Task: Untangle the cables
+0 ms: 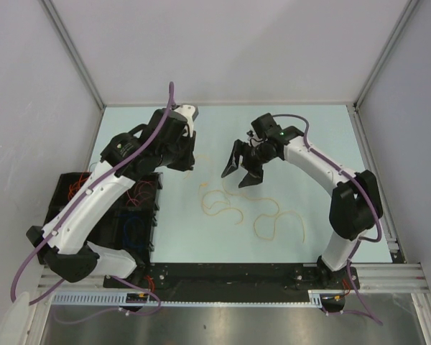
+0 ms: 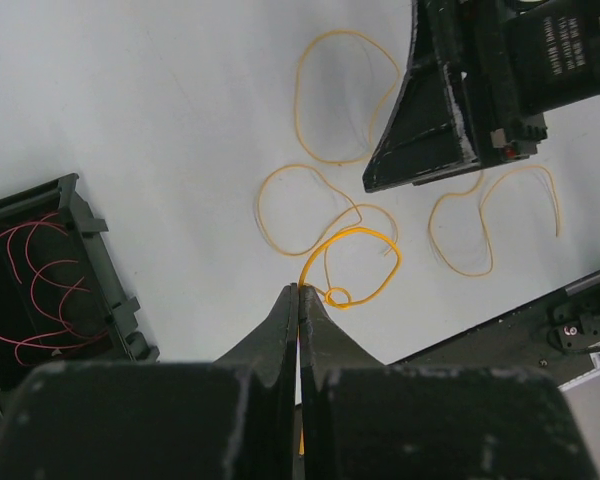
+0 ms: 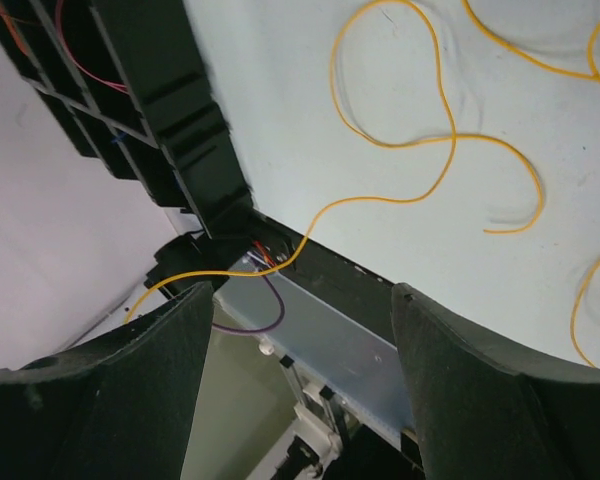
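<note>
Several yellow-orange cables (image 1: 226, 203) lie in loose loops on the pale table. In the left wrist view my left gripper (image 2: 300, 291) is shut on one yellow cable (image 2: 372, 240), which leaves the tips and curls into a small knot-like loop just beyond them. In the top view the left gripper (image 1: 188, 164) is raised, left of the cable pile. My right gripper (image 1: 241, 171) is open and empty above the pile's far edge. Its wrist view (image 3: 300, 315) shows the jaws wide apart, with a yellow cable (image 3: 380, 205) running beyond them. Red and blue wires lie in a bin.
A black divided bin (image 1: 152, 215) stands at the table's left under the left arm, holding red wires (image 2: 40, 270) and blue wires (image 1: 133, 230). More yellow loops (image 1: 276, 224) lie front right. A black rail (image 1: 230, 277) borders the near edge. Walls enclose the table.
</note>
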`<control>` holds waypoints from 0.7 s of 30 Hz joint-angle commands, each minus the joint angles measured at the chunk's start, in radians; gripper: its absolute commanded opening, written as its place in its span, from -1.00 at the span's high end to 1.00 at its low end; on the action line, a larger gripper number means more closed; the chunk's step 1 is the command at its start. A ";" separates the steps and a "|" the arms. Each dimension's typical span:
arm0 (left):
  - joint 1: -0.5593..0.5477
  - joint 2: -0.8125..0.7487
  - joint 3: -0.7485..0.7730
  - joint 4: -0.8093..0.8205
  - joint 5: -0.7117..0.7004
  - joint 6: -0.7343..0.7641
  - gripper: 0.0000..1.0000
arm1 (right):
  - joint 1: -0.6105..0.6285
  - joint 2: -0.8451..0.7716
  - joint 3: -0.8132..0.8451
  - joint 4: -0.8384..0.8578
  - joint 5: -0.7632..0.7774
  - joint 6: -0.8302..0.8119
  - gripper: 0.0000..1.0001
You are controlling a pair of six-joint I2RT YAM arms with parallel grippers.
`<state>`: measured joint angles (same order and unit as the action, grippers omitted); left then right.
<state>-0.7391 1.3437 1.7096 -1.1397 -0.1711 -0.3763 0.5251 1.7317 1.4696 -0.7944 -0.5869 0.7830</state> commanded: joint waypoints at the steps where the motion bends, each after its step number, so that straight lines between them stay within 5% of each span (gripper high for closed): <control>1: 0.009 -0.008 0.028 0.005 0.030 -0.023 0.99 | 0.022 0.029 0.069 -0.090 0.019 -0.039 -0.54; 10: 0.018 -0.009 0.031 0.009 0.045 -0.022 0.99 | 0.026 0.117 0.031 -0.206 0.013 -0.030 -0.59; 21: 0.032 -0.029 -0.005 0.040 0.068 -0.021 0.99 | 0.069 0.224 -0.003 -0.152 -0.077 -0.004 -0.54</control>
<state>-0.7204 1.3434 1.7092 -1.1374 -0.1242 -0.3847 0.5751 1.9270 1.4658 -0.9672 -0.6186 0.7586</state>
